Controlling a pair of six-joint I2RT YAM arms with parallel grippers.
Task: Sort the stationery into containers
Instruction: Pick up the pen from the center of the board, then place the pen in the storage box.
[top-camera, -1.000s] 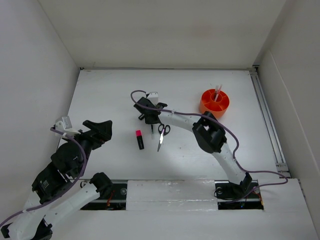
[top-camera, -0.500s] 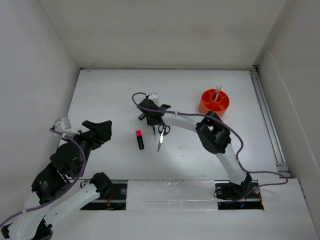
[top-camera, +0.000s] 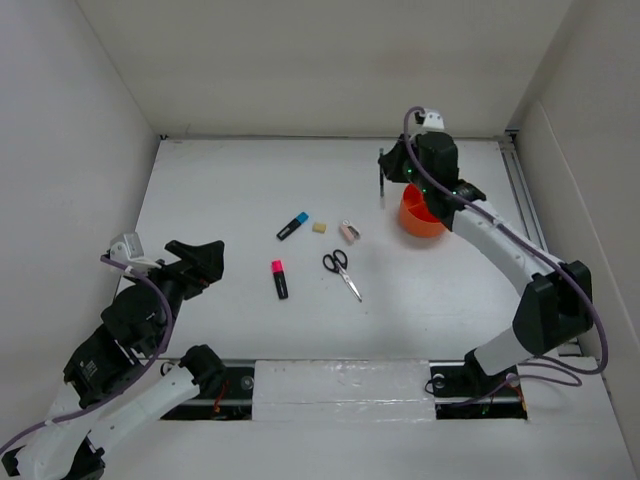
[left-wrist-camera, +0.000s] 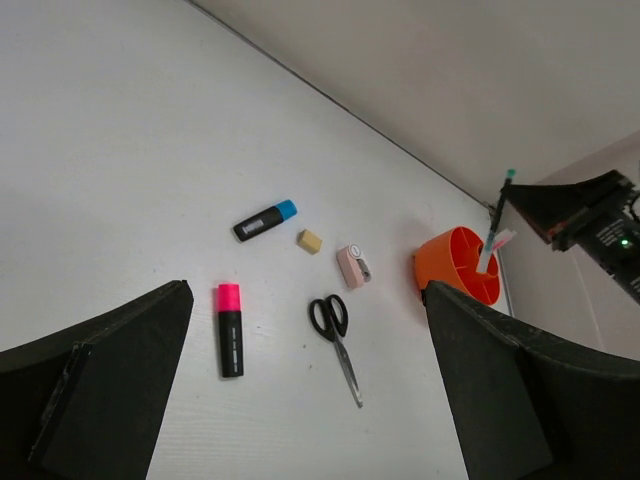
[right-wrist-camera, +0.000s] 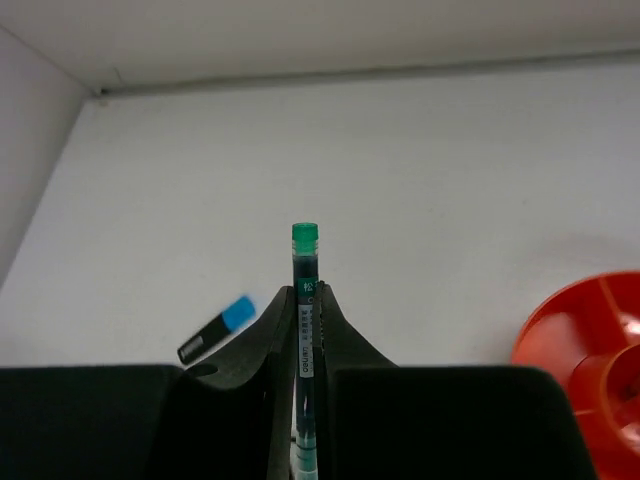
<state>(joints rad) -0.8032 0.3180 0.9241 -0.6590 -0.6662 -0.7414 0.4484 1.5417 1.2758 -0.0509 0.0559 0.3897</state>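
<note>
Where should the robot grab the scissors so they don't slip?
Probably from straight above, pinching the scissors across the closed blades just past the handle loops. They lie flat, and that part is narrow and straight, so the fingers can close across it.

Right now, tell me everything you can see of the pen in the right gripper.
The pen is thin and dark, with a green end cap and a white label; it looks plastic. The right gripper clamps its barrel between both fingers, green end sticking out. It is held roughly upright close to the orange tub; nothing else seems to touch it.
</note>
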